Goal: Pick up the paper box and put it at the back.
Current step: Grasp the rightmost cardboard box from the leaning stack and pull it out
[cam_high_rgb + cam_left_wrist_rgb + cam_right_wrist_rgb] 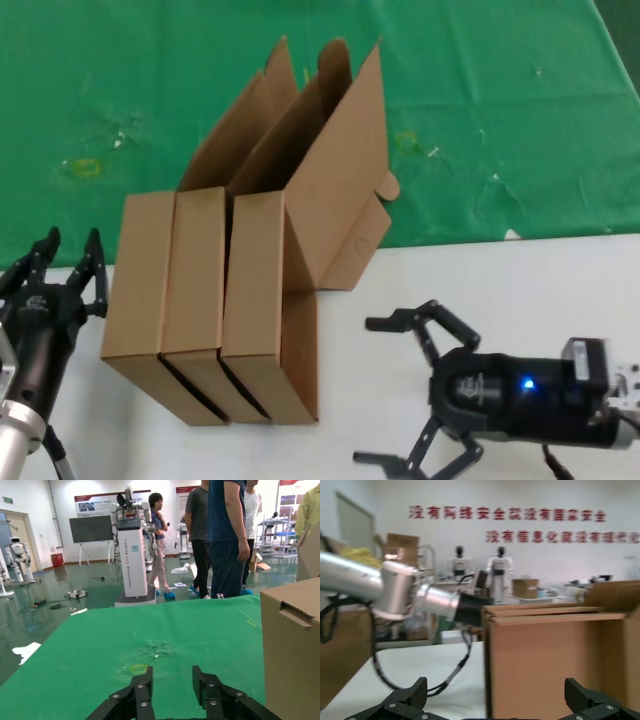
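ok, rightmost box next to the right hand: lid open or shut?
Open. On the rightmost paper box, the lid stands up, its side flap hanging loose. The right hand is open beside it, not touching.

Red Chinese characters (507, 514) run in two lines across the white back wall, too blurred to read surely.

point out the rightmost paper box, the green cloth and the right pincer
rightmost paper box (252, 300): head view, its upturned narrow side
green cloth (120, 90): head view, bare area behind the boxes
right pincer (412, 392): head view, gap between its open fingertips
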Robot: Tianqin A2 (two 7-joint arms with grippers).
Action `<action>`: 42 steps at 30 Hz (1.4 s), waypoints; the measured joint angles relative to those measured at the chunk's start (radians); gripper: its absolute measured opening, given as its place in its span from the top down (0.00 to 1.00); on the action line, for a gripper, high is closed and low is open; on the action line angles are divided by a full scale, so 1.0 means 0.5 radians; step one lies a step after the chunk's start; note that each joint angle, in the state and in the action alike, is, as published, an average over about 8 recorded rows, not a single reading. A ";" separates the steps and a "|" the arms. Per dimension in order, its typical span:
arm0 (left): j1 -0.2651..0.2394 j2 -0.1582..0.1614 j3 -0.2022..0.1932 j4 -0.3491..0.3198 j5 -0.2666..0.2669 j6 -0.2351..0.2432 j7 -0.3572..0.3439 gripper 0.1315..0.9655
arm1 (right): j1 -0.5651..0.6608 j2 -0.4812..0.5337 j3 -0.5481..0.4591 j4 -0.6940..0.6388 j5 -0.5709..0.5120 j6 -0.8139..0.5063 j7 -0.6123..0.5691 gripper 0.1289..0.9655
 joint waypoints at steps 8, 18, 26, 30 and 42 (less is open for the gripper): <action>0.000 0.000 0.000 0.000 0.000 0.000 0.000 0.79 | 0.215 -0.197 -0.094 -0.296 -0.256 -0.134 -0.130 0.00; 0.000 0.000 0.000 0.000 0.000 0.000 0.000 0.94 | 0.433 -0.454 -0.126 -0.676 -0.474 -0.154 -0.293 0.00; 0.000 0.000 0.000 0.000 0.000 0.000 0.000 0.98 | 0.523 -0.539 -0.096 -0.797 -0.547 -0.173 -0.330 0.00; 0.000 0.000 0.000 0.000 0.000 0.000 0.000 0.98 | 0.552 -0.566 -0.076 -0.844 -0.577 -0.180 -0.340 0.01; 0.000 0.000 0.000 0.000 0.000 0.000 0.000 0.98 | 0.564 -0.596 -0.023 -0.866 -0.632 -0.189 -0.314 0.06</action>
